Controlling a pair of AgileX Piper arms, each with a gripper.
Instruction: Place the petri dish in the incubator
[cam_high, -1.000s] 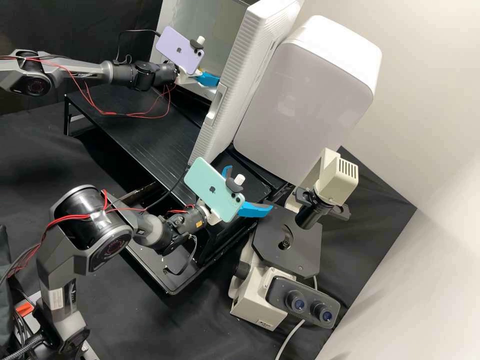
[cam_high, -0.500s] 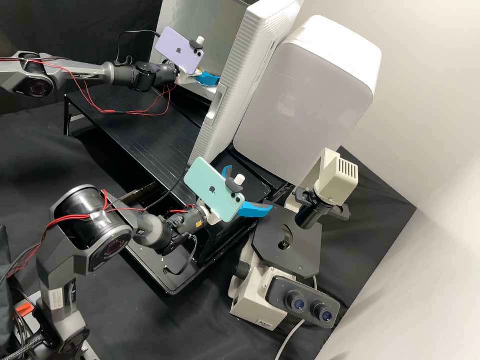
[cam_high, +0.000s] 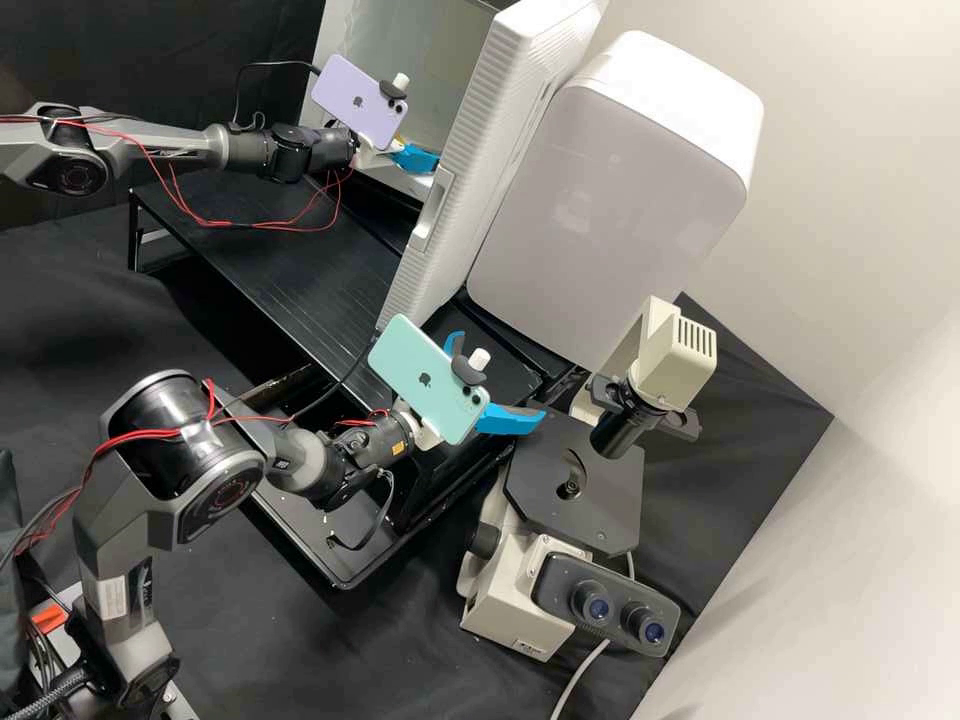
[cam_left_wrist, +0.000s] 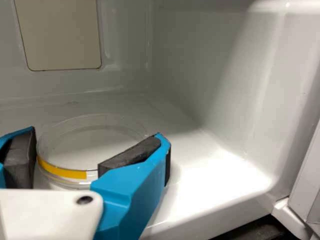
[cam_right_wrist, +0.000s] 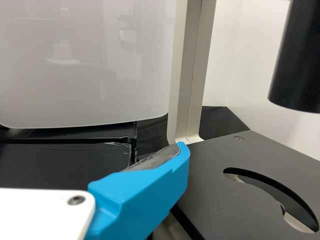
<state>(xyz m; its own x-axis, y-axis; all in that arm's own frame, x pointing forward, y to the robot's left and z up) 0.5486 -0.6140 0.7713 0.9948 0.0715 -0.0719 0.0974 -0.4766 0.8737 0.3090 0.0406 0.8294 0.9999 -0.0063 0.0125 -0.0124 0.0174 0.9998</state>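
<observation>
A clear petri dish with a yellow band rests on the white floor of the incubator. My left gripper is inside the chamber, shut on the dish, one blue finger on each side of it. In the high view this gripper sits at the incubator's mouth, beside the open ribbed door. My right gripper hangs low by the microscope stage, open and holding nothing; one finger shows just above the black stage plate.
A large white box stands right of the incubator door. A black shelf runs under both arms. The microscope's dark lens barrel stands close to the right gripper.
The left arm's elbow has shifted slightly down and right. The right arm has not moved.
</observation>
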